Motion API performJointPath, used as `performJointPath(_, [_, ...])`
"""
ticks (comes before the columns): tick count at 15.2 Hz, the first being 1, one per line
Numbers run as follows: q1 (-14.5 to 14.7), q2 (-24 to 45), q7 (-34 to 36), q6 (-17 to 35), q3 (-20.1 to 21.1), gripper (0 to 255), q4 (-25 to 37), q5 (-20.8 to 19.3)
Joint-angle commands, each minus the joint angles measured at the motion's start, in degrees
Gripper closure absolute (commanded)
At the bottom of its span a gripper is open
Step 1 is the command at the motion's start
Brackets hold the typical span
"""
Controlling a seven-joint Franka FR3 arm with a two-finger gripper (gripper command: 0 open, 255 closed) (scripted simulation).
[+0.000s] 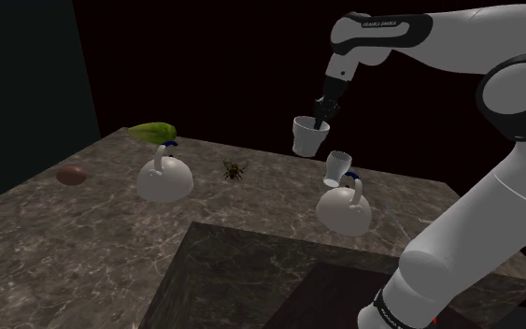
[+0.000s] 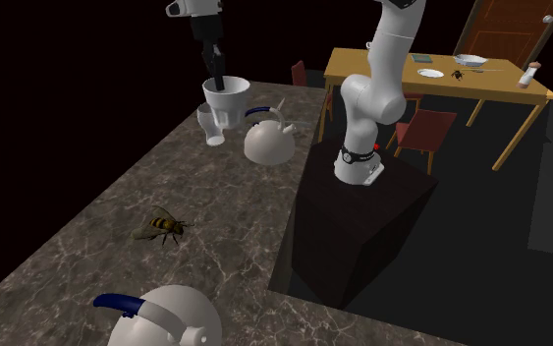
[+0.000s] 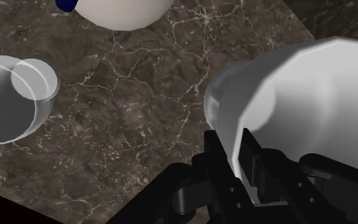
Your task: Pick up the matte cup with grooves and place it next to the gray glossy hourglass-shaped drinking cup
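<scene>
My pincer (image 3: pixel 247 159) is closed on the cup (image 3: pixel 311 108), its wall nipped between my fingers, one inside the rim and one outside. The cup (image 1: pixel 309 135) hangs mouth up, clear of the tabletop (image 1: pixel 83 215), over its far edge as the shoulder view has it. The hourglass cup (image 1: pixel 337 166) stands upright below, near that same edge and just beside a kettle (image 1: pixel 345 207). From my hand it lies down and off to one side, with bare tabletop between it and the spot under my cup (image 2: pixel 227 100). I judge the next move is a straight lowering, kept off the hourglass cup (image 3: pixel 12 98) and the kettle.
</scene>
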Motion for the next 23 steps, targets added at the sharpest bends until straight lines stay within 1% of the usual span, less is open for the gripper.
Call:
performJointPath(1, [-1.1, 0.09, -2.62, -0.53, -1.53, 255, 0.27, -0.39])
performJointPath(2, [-1.66, 0.32, -3.94, -0.82, -2.33, 255, 0.59, -0.56])
performJointPath(12, [-1.72, 0.07, -4.9, 6.81, -2.34, 255, -7.35, -0.53])
performJointPath(23, [-1.74, 1.28, -6.3, 15.1, -2.5, 255, -14.57, 0.02])
